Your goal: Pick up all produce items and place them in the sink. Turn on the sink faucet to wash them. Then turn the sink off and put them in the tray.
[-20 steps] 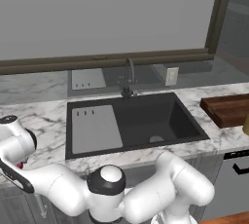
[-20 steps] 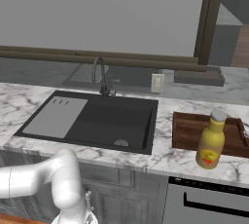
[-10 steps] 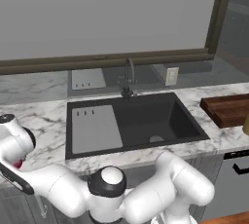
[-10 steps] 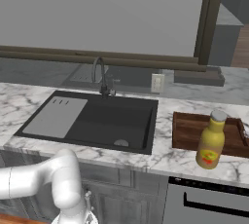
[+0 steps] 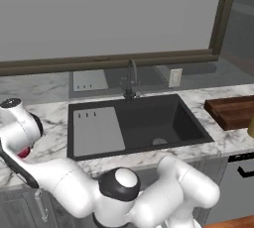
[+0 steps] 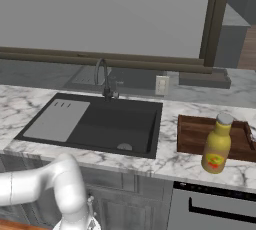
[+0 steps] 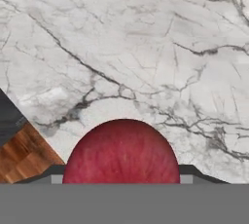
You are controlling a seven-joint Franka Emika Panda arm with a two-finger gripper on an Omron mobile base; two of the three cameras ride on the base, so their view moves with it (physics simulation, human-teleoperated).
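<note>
Lifted above the far left of the marble surface point(image 5: 49, 138), the red fruit point(image 7: 121, 152) showed as a glossy round shape in the hand view, right between the end effector's dark finger tips point(image 7: 192, 173) at either side of it. In the left base view the fruit peeked out as a red spot under the white hand, where the end effector point(image 5: 22, 153) hung over it. The jaws held the fruit. To the right lay the black sink point(image 5: 163, 118) with its grey panel point(image 5: 97, 132) and the dark tap point(image 5: 131, 81) behind it. Farther right, the wooden tray point(image 6: 192, 134) lay behind a yellow bottle point(image 6: 217, 145).
</note>
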